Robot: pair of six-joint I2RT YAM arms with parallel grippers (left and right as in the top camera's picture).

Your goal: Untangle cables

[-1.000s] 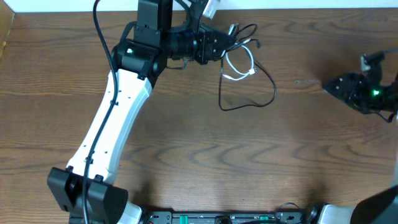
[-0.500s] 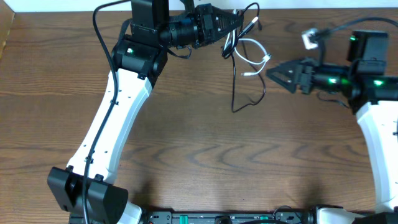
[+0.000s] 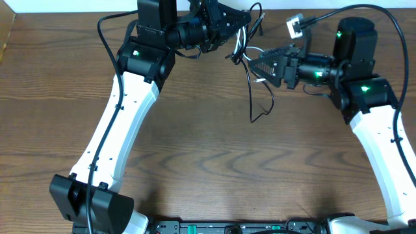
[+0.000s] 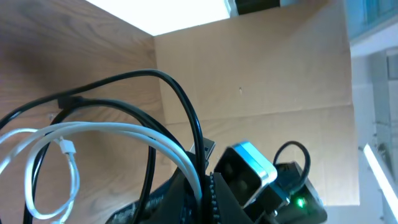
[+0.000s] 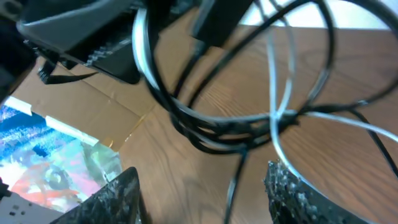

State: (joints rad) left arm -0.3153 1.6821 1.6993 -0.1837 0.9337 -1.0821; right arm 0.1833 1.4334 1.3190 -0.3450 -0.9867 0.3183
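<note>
The right fingers (image 3: 266,64) have swung in from the side and are spread beside the cables (image 5: 214,134). The left fingers (image 3: 235,23) pinch the black-and-white tangle, which dangles above the far surface (image 3: 195,149).

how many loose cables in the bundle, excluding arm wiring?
2, both in the shut left gripper: black cable hanging looped, white cable coiled beside it. Tangle may hide more.

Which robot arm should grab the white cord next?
Right. The right gripper is open with its tips beside the tangled cables. The left gripper is shut on the bundle, holding it up, so it is busy.
</note>
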